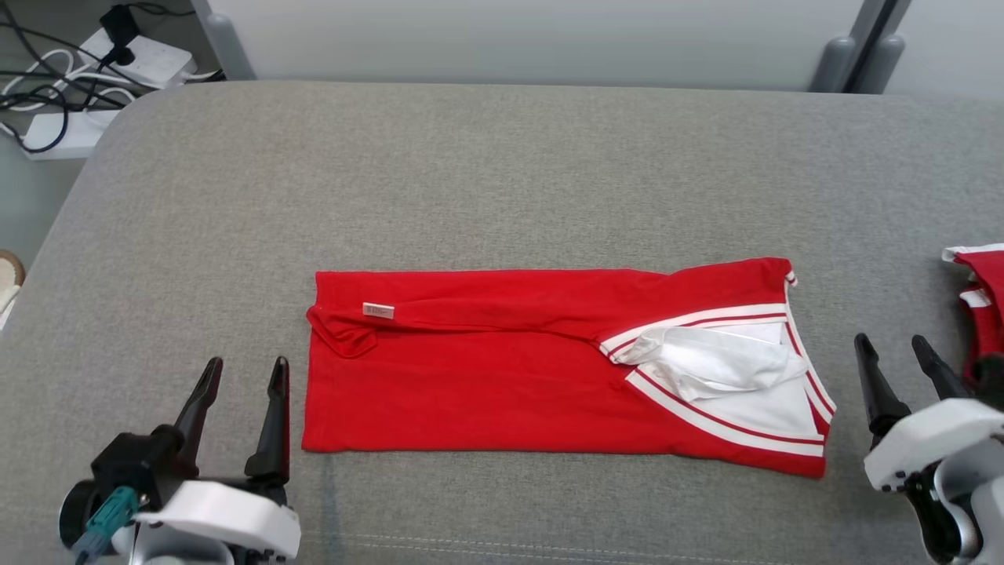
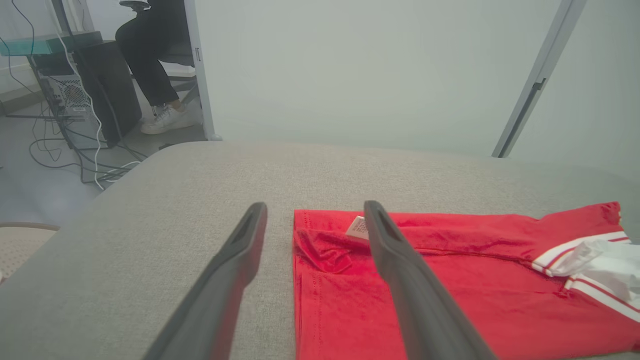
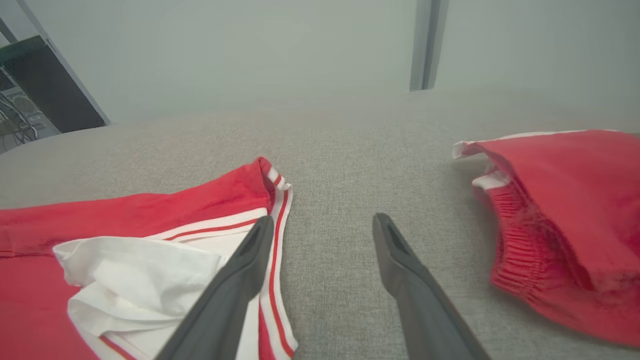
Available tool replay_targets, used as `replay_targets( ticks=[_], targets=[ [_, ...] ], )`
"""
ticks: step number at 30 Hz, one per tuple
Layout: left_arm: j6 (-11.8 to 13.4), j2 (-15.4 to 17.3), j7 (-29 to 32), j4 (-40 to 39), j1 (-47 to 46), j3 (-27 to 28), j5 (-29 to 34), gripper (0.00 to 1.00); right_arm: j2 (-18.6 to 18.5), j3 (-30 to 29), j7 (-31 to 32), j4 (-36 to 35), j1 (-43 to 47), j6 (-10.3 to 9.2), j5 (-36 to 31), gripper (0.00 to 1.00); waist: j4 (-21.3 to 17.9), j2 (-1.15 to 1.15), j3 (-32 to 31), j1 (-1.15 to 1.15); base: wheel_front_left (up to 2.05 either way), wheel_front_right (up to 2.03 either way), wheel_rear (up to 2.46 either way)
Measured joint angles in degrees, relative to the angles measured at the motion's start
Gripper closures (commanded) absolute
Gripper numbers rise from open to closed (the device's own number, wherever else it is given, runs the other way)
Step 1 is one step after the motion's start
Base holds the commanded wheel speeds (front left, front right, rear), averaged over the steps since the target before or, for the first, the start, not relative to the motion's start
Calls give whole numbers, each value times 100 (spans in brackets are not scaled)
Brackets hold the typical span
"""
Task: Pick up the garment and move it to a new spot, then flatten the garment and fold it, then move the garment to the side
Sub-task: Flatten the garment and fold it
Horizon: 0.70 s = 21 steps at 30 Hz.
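The garment (image 1: 518,369) is red with white-striped trim and a white inner part. It lies folded into a long flat rectangle at the middle of the grey padded table (image 1: 502,173). My left gripper (image 1: 243,373) stands open just left of the garment's left edge, empty. In the left wrist view that gripper (image 2: 315,210) straddles the garment's (image 2: 450,285) left edge, where a small label sits. My right gripper (image 1: 893,347) is open and empty just right of the garment's striped end. The right wrist view has it (image 3: 325,225) over bare table beside the striped end (image 3: 150,250).
A second red garment (image 1: 980,298) lies at the table's right edge, close to my right gripper; it is also in the right wrist view (image 3: 565,220). Power strips and cables (image 1: 86,78) lie on the floor beyond the far left corner. A seated person's leg (image 2: 155,65) is beyond the table.
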Motion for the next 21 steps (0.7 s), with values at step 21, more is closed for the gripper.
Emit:
replay_targets(
  ticks=[21],
  targets=[
    [-489, -455, 0, 495, -605, -167, 198, 0, -196, 1203, 1713, 1767, -1333, -4, 977, 1, 633, 0, 217, 0, 0, 0, 0]
  ],
)
